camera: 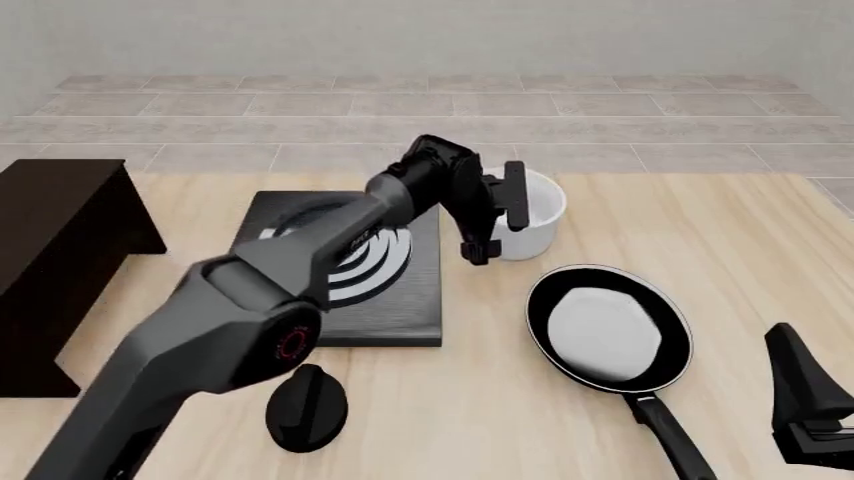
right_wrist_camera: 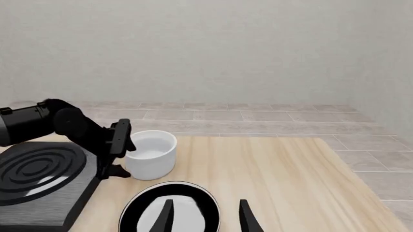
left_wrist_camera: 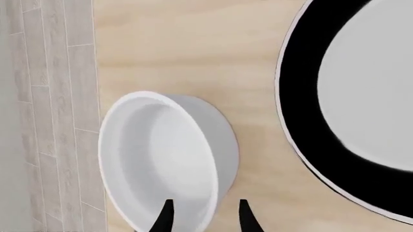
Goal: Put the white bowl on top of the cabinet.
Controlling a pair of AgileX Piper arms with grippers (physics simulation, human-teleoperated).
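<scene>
The white bowl (camera: 541,213) stands upright on the table just behind the frying pan, to the right of the stove plate. My left gripper (camera: 495,222) is at its left side, open. In the left wrist view the bowl (left_wrist_camera: 161,159) lies close below, and the left gripper (left_wrist_camera: 205,218) straddles its near wall, one finger over the inside and one outside. The right wrist view shows the bowl (right_wrist_camera: 154,155) with the left gripper (right_wrist_camera: 117,154) beside it. The dark cabinet (camera: 60,250) stands at the table's far left. My right gripper (camera: 807,400) hangs open and empty at the front right.
A black frying pan (camera: 610,325) with a whitish inside lies in front of the bowl, handle toward the near edge. A flat black stove plate (camera: 400,300) with silver rings sits between cabinet and bowl. A black knob (camera: 307,405) lies in front of it.
</scene>
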